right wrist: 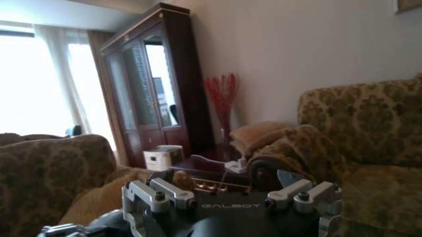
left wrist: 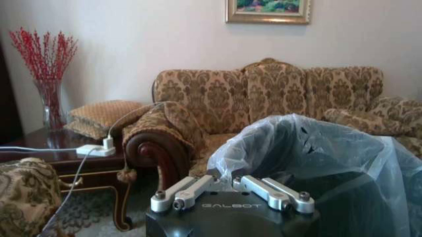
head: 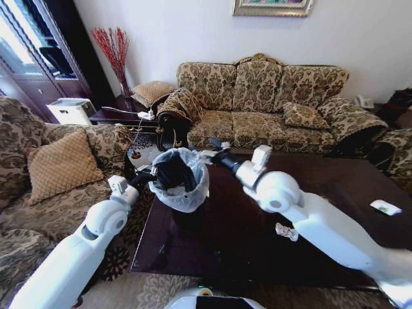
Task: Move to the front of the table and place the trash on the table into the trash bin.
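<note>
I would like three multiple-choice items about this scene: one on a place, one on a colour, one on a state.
1. Where is the bin?
A. over the table, between the two hands
B. on the sofa
C. on the floor by the window

2. What colour is the bag in the bin?
A. bright red
B. pale bluish-white
C. dark green

3. In what state is the bin?
A. lying on its side
B. upright, mouth open
C. covered by a lid

Answers:
1. A: the bin is held up over the left edge of the dark table, with the left hand at one side of it and the right hand at the other.
2. B: the bag looks translucent and whitish-blue.
3. B: the bin is held straight, with the bag ruffled over an open rim.
</note>
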### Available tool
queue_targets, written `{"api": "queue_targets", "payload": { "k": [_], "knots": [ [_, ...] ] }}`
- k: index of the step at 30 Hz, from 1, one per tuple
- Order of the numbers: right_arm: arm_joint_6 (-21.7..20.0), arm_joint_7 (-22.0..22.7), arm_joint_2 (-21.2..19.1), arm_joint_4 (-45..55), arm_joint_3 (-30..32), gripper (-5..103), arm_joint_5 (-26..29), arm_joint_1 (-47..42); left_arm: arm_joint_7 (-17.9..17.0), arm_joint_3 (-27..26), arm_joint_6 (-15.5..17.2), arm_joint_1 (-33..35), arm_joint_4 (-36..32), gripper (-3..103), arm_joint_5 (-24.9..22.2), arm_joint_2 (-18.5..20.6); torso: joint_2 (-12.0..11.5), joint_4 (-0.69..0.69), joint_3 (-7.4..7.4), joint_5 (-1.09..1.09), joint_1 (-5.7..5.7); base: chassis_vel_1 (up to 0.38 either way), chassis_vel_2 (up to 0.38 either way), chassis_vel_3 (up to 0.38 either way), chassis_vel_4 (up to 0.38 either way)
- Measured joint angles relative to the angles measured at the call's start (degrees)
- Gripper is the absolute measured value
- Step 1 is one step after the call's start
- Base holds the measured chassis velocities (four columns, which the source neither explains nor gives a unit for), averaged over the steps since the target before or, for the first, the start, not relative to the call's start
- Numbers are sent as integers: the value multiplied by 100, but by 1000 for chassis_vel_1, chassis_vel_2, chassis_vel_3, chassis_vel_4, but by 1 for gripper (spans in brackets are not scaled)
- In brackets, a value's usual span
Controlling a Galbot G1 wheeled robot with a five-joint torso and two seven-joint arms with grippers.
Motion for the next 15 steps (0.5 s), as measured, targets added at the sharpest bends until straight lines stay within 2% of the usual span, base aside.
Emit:
{"api": "queue_targets", "payload": {
  "k": [3,6,9,10,15],
  "knots": [
    [85,-74,-27,-512,504,100,-261,-657,-1,1,-7,12,-2,4,17,-26,0,-2,0,1,0,0,0,0,0],
    [85,61,113,-910,621,100,-281,-1050,-16,18,-7,12,-4,4,18,-50,0,-2,0,3,0,0,0,0,0],
    [145,65,537,-1761,495,100,-701,-1321,-82,46,-41,-53,105,4,138,-28,0,-3,0,0,-1,0,0,0,0],
    [145,65,537,-1761,495,100,-701,-1321,-82,46,-41,-53,105,4,138,-28,0,-3,0,0,-1,0,0,0,0],
    [402,-73,1393,-3056,-112,100,-1440,-1139,-62,82,-105,-292,400,4,288,30,0,-1,1,-1,1,0,0,0,0]
  ]
}}
